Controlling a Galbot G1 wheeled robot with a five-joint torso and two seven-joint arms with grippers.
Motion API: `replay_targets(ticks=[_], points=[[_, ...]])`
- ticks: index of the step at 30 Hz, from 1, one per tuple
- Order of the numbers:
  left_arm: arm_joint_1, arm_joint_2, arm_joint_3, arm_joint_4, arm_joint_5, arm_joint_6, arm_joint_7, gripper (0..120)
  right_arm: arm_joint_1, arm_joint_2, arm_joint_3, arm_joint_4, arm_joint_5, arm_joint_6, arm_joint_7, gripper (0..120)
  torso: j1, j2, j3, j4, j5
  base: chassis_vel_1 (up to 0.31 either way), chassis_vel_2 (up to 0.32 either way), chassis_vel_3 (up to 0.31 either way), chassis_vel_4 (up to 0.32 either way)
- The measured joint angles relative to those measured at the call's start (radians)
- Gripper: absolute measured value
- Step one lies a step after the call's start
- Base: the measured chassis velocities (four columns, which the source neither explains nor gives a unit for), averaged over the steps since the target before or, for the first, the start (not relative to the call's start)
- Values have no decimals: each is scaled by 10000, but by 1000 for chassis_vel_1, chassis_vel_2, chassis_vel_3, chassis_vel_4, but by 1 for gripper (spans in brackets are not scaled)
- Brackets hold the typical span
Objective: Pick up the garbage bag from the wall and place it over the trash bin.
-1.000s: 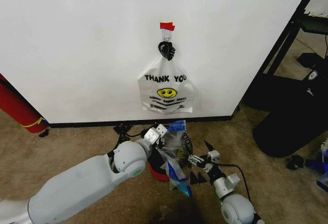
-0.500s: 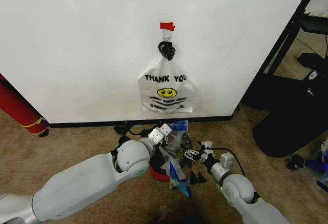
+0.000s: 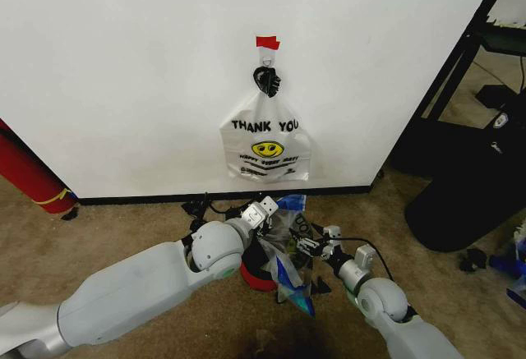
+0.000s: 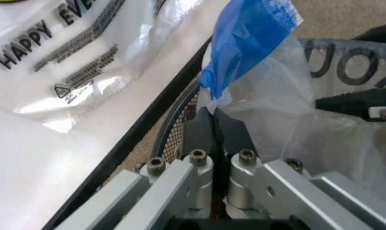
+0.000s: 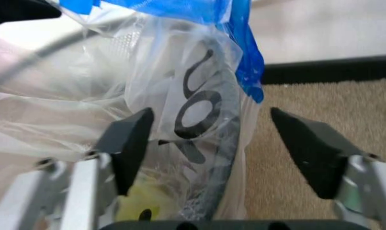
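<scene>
The garbage bag (image 3: 289,262), thin and translucent with blue patches, is draped over the trash bin (image 3: 256,275), whose red bottom shows on the carpet below the wall (image 3: 123,71). My left gripper (image 3: 264,211) is shut on the bag's blue rim (image 4: 244,43) at the bin's wall side; the bin's mesh rim (image 4: 175,122) lies beside its fingers (image 4: 234,132). My right gripper (image 3: 315,245) is open at the bin's right side. The bag's printed side (image 5: 196,108) and the bin's rim (image 5: 223,158) lie between its fingers (image 5: 132,139).
A translucent THANK YOU bag (image 3: 265,147) hangs from the hook (image 3: 265,71) under red tape (image 3: 267,42). A red cylinder (image 3: 31,177) leans at the left. A large black bulk (image 3: 460,199) and a black stand (image 3: 464,55) are at the right. Cables (image 3: 200,208) lie by the baseboard.
My right gripper has reached forward and left to the bag at the bin's side. My left gripper has shifted slightly right toward the wall, still holding the bag's rim.
</scene>
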Motion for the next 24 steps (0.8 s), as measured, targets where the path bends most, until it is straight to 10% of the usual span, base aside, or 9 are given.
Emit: replay_targets(ticks=[17, 24], points=[[210, 201, -159, -383, 88, 0, 2, 0, -404, 151, -140, 1204, 1111, -1673, 2010, 4, 2, 0, 1, 0, 1, 0, 0, 0, 0], [783, 345, -511, -630, 680, -29, 102, 0, -639, 420, -378, 1655, 1816, -888, 3368, 0, 3, -1, 3, 4, 5, 0, 0, 0, 0]])
